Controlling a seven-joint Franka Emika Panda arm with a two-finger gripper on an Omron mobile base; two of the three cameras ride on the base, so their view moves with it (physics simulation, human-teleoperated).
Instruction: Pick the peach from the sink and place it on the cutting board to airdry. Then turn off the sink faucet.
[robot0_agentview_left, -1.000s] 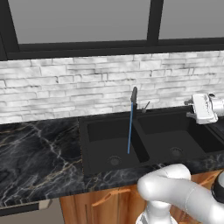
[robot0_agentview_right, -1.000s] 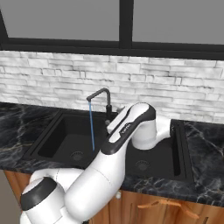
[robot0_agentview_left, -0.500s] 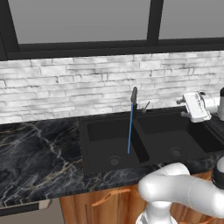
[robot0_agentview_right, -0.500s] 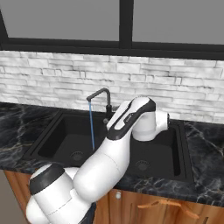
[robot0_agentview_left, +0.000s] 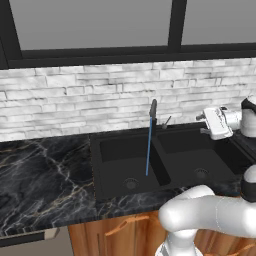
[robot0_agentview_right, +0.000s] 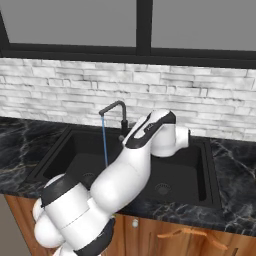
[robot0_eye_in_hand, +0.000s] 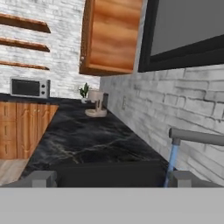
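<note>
Black marble counter (robot0_agentview_left: 45, 175) is running under a white brick wall (robot0_agentview_left: 75, 100) and dark window frame. Double-basin sink (robot0_agentview_left: 125, 150) is sitting in it, black, with a drain in each basin. White arm (robot0_agentview_right: 125, 175) is reaching up from the base and over the right basin. Faucet (robot0_agentview_left: 153, 111) is standing behind the divider; in the right base view its spout is arching over the left basin. Thin blue stream (robot0_agentview_left: 148, 150) is still falling into the left basin, so the water is on.

Gripper (robot0_agentview_left: 204, 124) is hanging above the right basin's far right side, turned sideways and looking along the counter toward the faucet. Its jaws are standing wide apart with nothing between them.

Peach: not spotting it in either basin. It is possibly hiding behind the arm in the right base view, or sitting under a dark basin wall. Cannot tell. Cutting board likewise not located.

Risks, as judged from here: hand is pointing level, not down, so a descent now would be going in blind. Open fingers are riding well above the basin rim and clear of it. Reaching for the lever first would be skipping the fruit.
</note>
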